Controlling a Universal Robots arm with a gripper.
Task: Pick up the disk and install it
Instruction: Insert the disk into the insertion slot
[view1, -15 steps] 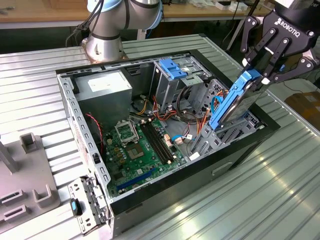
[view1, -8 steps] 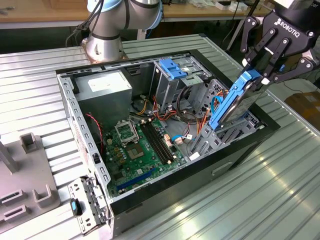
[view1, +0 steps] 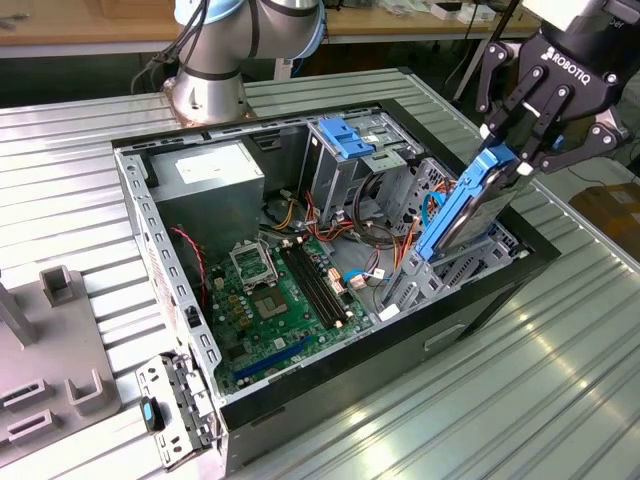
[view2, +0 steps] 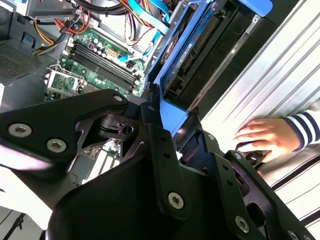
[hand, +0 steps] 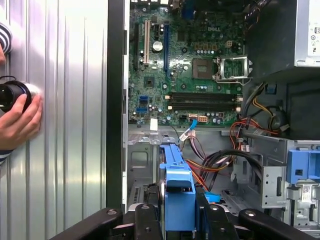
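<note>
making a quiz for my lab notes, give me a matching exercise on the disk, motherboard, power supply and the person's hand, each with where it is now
1 disk
2 motherboard
3 power supply
4 hand

A on the ribbed table, outside the case
B flat on the case floor
C tilted, gripped by the end effector
D grey box in a case corner

Pairs: 1-C, 2-B, 3-D, 4-A
</note>
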